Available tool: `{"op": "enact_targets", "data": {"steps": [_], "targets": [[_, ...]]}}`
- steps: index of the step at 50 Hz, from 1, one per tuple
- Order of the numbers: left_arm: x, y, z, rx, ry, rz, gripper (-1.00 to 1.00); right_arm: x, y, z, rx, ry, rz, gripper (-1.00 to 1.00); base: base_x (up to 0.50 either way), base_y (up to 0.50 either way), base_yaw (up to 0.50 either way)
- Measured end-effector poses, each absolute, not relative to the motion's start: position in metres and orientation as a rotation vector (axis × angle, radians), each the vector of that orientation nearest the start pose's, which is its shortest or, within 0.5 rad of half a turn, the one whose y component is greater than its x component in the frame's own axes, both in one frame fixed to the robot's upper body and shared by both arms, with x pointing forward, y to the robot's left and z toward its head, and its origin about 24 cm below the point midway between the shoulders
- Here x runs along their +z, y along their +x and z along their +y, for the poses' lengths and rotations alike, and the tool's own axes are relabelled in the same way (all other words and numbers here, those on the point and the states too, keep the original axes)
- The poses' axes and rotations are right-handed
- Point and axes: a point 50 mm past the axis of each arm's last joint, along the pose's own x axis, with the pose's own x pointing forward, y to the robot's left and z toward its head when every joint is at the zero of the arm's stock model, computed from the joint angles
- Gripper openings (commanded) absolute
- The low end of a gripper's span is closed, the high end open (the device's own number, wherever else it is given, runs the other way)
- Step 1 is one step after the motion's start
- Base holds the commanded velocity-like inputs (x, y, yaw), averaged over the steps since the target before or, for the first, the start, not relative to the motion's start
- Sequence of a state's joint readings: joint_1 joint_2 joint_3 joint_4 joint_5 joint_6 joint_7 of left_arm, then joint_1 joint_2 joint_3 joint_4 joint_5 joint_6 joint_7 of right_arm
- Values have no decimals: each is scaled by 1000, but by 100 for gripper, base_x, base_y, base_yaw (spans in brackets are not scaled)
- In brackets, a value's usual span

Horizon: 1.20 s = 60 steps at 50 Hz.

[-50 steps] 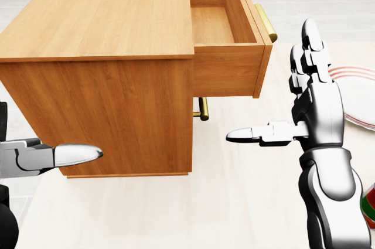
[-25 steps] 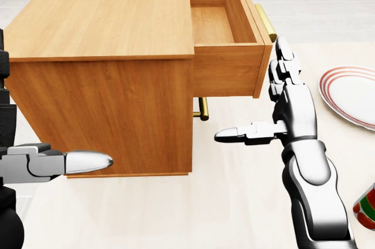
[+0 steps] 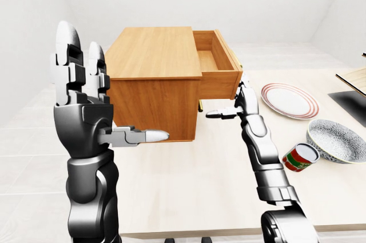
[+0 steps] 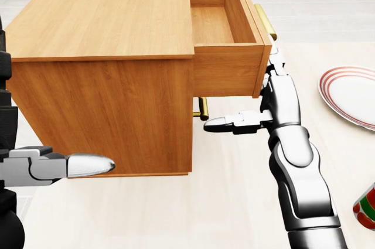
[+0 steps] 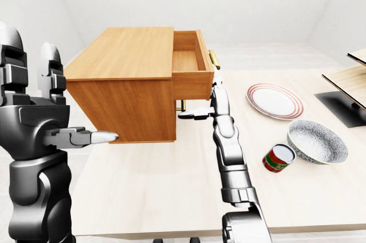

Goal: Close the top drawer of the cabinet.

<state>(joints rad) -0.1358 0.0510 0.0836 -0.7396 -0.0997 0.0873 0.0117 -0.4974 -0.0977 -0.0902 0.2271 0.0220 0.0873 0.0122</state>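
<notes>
Wooden cabinet (image 3: 154,83) is being carried by the table (image 3: 229,186); its top drawer (image 4: 225,32) is being left pulled out toward the head view's right. Right robot hand (image 4: 266,105) is being held unclenched against the drawer front, thumb extended beneath. Left robot hand (image 3: 83,100) is being held raised, fingers spread, grasping nothing.

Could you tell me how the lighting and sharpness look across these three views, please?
Head view: even, soft light, no glare or blur; the cabinet side is darker than its top, and the open top drawer is crisp. Left-eye and right-eye views: sharp throughout, with a pale washed-out background and a bright highlight on the left hand.
</notes>
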Motion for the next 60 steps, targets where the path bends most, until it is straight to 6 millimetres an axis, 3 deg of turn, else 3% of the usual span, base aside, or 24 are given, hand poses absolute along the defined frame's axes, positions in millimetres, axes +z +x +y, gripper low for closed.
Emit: {"op": "enact_targets", "data": {"steps": [31,60], "targets": [[218,214,158,-14,-25,-758,100,129,352,-136,60,-18,-163,100,0,0,0],[221,212,158,-19,-28,-775,100,134,363,-89,195,-17,-138,100,0,0,0]]}}
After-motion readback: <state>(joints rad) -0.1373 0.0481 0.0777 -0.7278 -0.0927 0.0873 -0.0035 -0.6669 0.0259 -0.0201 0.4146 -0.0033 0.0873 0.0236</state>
